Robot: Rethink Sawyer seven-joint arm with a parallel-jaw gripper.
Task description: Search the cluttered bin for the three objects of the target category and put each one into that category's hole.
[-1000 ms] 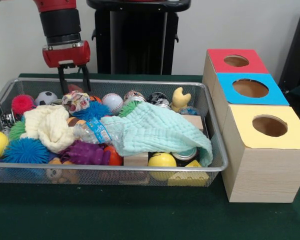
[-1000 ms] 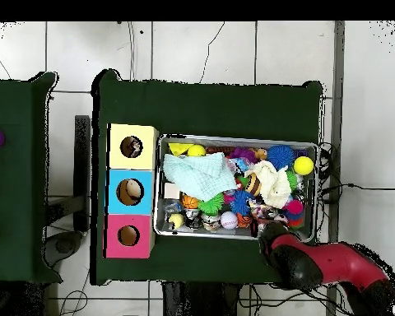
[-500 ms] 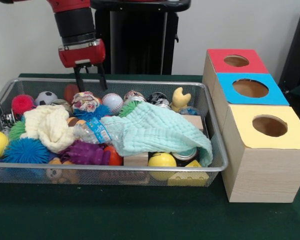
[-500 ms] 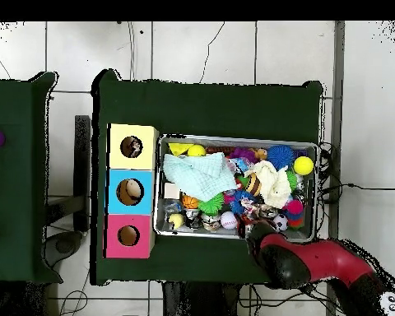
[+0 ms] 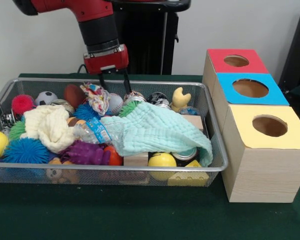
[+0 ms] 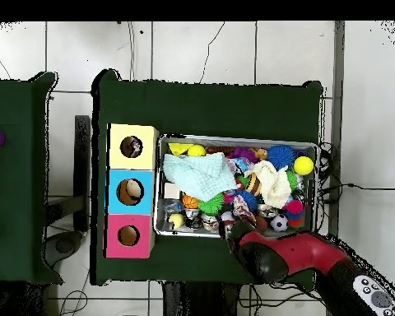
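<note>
- The pincer (image 5: 114, 82) hangs over the far rim of the wire bin (image 5: 217, 162), its two dark fingers (image 5: 126, 81) parted fully and pointing down; nothing is clearly pinched between them.
- Just beside its tips, towards the left in the front view, lies a patterned cloth bundle (image 5: 96, 96); whether a finger touches it cannot be told.
- Directly under the tips sit a baseball (image 5: 115, 102) and a patterned can (image 5: 134, 95), close together.
- Nearer the camera from the pincer spreads the mint cloth (image 5: 157, 131), with a crumpled water bottle (image 5: 92, 132) at its left edge and a cream cloth (image 5: 50, 126) beyond that.
- Which category is sought cannot be told; the balls lie scattered: a soccer ball (image 5: 46, 97) well to the left of the pincer, a yellow ball (image 5: 161, 161) at the near wall.
- The three holed boxes stand well to the right of the pincer, outside the bin: red (image 5: 236, 60), blue (image 5: 250, 88), yellow (image 5: 269, 126).
- From overhead the arm (image 6: 293, 253) hides the pincer's tips entirely; only the front view shows the fingers.
- Overhead alone shows things already lying inside the yellow hole (image 6: 132, 146) and the blue hole (image 6: 129, 192); the front view shows only their wooden insides.
</note>
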